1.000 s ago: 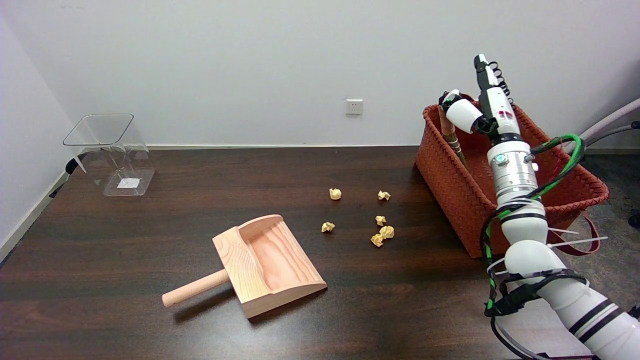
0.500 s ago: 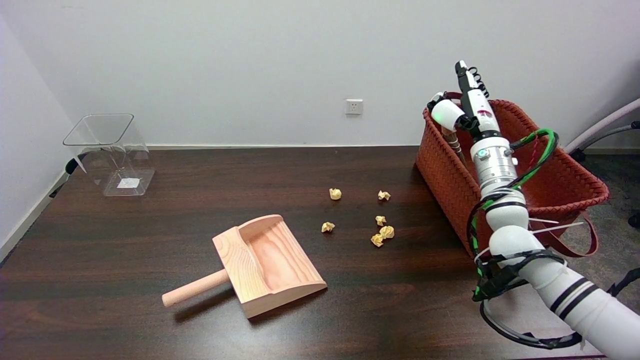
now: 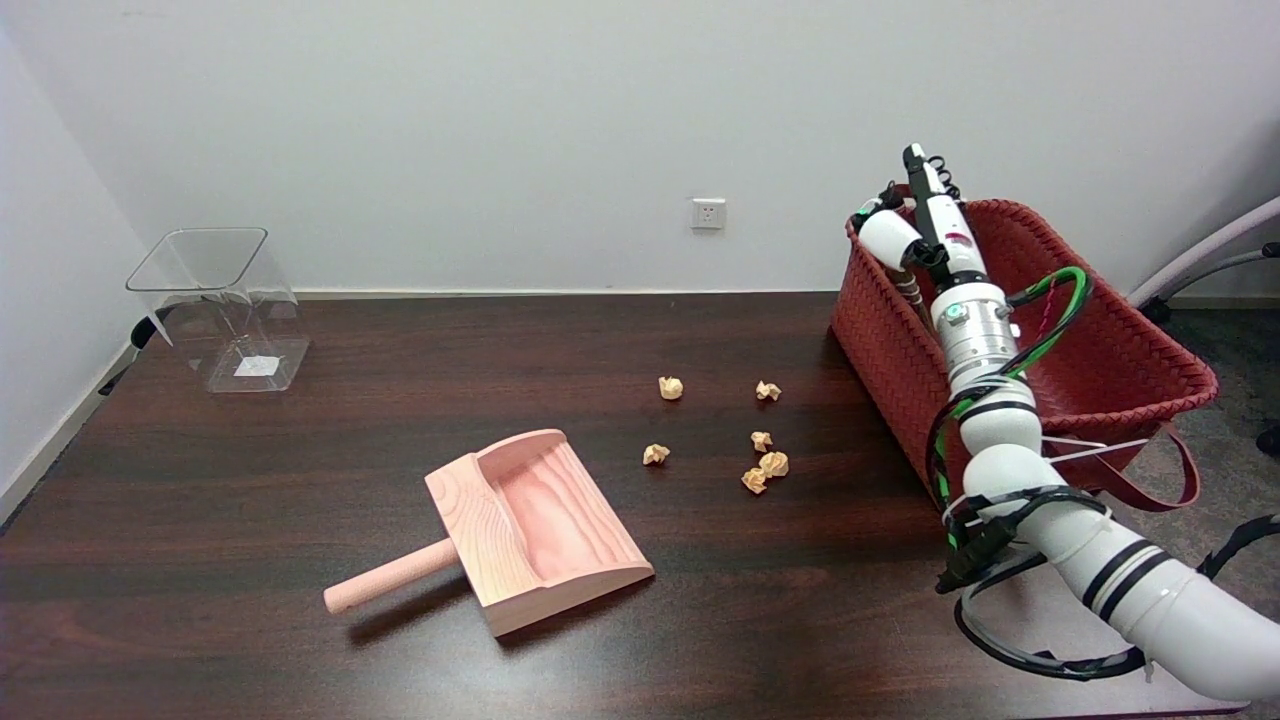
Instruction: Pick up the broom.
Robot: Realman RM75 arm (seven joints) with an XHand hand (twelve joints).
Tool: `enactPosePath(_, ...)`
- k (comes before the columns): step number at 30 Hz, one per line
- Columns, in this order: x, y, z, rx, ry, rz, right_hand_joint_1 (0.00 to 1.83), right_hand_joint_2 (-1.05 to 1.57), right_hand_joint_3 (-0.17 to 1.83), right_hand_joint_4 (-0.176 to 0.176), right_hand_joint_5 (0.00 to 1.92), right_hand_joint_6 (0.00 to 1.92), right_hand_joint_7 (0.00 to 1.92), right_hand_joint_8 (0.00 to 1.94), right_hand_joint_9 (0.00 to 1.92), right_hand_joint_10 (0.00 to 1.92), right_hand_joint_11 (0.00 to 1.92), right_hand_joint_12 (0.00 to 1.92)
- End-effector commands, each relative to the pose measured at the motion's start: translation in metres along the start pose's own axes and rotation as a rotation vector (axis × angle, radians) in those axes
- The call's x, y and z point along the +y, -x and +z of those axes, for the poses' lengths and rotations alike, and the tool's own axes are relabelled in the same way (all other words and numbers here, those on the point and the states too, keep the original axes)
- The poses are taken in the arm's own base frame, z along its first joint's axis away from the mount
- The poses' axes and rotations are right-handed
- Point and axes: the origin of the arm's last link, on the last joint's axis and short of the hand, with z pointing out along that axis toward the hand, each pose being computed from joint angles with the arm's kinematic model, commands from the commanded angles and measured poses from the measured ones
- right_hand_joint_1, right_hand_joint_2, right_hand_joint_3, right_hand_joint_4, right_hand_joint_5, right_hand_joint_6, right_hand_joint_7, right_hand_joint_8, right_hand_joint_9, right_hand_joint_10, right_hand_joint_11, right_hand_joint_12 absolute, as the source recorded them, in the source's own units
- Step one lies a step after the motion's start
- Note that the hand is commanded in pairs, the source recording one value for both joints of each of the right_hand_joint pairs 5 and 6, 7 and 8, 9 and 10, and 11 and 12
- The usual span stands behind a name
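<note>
Reach step. Your right hand (image 3: 915,225) hung at the basket's (image 3: 1100,370) far-left corner, beside the broom (image 3: 908,288) leaning inside; grip unclear, fingers hidden. Next, likely: close firmly around the handle, then lift.

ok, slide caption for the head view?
Right hand reaching the broom handle in the red woven basket; grasp unclear.

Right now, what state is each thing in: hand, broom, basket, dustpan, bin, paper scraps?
right hand: at the broom handle, grip unclear
broom: in the basket, handle leaning on its far-left corner
basket: upright, at the table's right edge
dustpan: flat on the table, empty
clear bin: upright, open
paper scraps: loose on the table
</note>
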Motion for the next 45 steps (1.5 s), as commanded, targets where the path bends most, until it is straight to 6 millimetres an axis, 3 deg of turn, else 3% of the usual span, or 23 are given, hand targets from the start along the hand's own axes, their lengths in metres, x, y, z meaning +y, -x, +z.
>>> enactPosePath(1,0.018,0.008,0.003,-0.010,0.050,0.022,0.34,1.01,1.16,0.000,0.00,0.00,0.00,0.00,0.00,0.00,0.00,0.00)
enactPosePath(9,0.020,0.016,0.003,-0.022,0.065,0.031,0.32,1.01,1.15,0.000,0.00,0.00,0.06,0.06,0.00,0.00,0.00,0.00)
enactPosePath(13,0.021,0.018,0.003,-0.018,0.072,0.035,0.38,1.01,1.08,0.000,0.00,0.00,0.24,0.24,0.00,0.00,0.00,0.00)
enactPosePath(16,0.022,0.019,0.002,-0.011,0.075,0.046,0.40,1.00,0.99,0.000,0.04,0.04,0.57,0.57,0.04,0.04,0.04,0.04)
enactPosePath(18,0.021,0.018,0.002,-0.005,0.071,0.054,0.42,1.01,0.85,0.000,0.24,0.24,1.02,1.02,0.24,0.24,0.24,0.24)
enactPosePath(19,0.021,0.018,0.002,-0.001,0.071,0.058,0.44,1.01,0.78,0.000,0.31,0.31,1.15,1.15,0.31,0.31,0.31,0.31)
enactPosePath(23,0.022,0.015,0.000,0.028,0.071,0.066,0.50,1.00,0.54,0.000,0.65,0.65,1.46,1.46,0.65,0.65,0.65,0.65)
enactPosePath(25,0.021,0.014,-0.002,0.047,0.065,0.068,0.54,1.02,0.24,0.000,1.03,1.03,1.60,1.60,1.03,1.03,1.03,1.03)
enactPosePath(27,0.019,0.011,-0.004,0.085,0.051,0.060,0.58,1.04,0.06,0.000,1.31,1.31,1.73,1.73,1.31,1.31,1.31,1.31)
enactPosePath(30,0.015,0.005,-0.007,0.140,0.024,0.038,0.64,1.06,-0.17,0.000,1.47,1.47,1.84,1.84,1.47,1.47,1.47,1.47)
enactPosePath(39,-0.001,-0.005,-0.011,0.199,-0.062,0.042,0.63,1.21,-0.17,0.000,1.62,1.62,1.92,1.92,1.62,1.62,1.62,1.62)
enactPosePath(45,-0.030,-0.018,-0.014,0.250,-0.171,0.058,0.61,1.31,-0.17,0.000,1.63,1.63,1.92,1.92,1.63,1.63,1.63,1.63)
